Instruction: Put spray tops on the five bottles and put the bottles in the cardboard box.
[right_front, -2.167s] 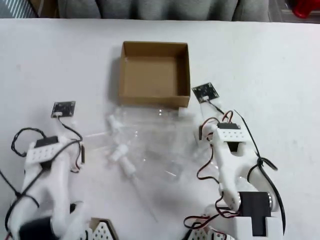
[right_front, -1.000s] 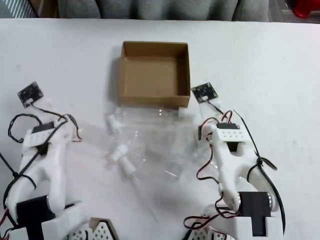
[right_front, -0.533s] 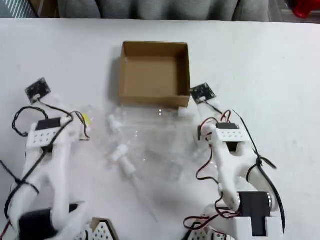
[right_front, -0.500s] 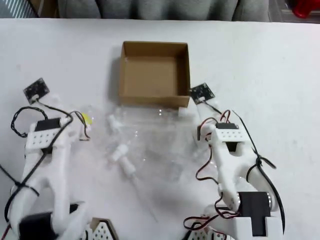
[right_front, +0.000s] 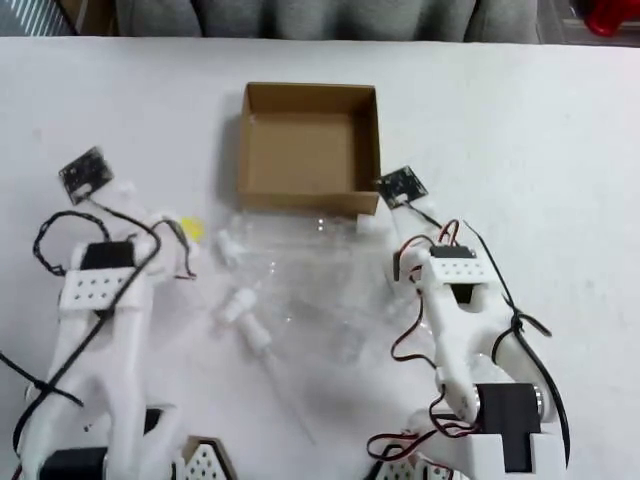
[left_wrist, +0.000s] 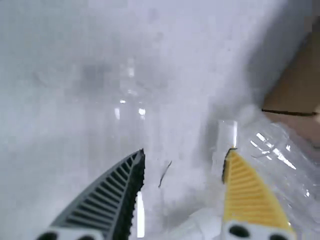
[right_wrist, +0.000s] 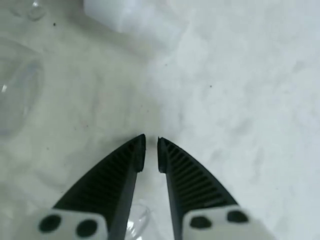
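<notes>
left arm (right_front: 97, 300) extended forward | left gripper (left_wrist: 185, 152) jaws spread wide | right arm (right_front: 457, 305) extended forward | right gripper (right_wrist: 151, 141) jaws almost touching

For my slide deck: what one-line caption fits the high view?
Left arm and right arm flank clear bottles and spray tops beside the cardboard box.

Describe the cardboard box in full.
The cardboard box is brown, shallow and roughly square, with an open top. It sits flat on the white table, toward its far side. Its inside floor looks bare. Several clear bottles lie along its near wall; whether they touch it is unclear.
</notes>
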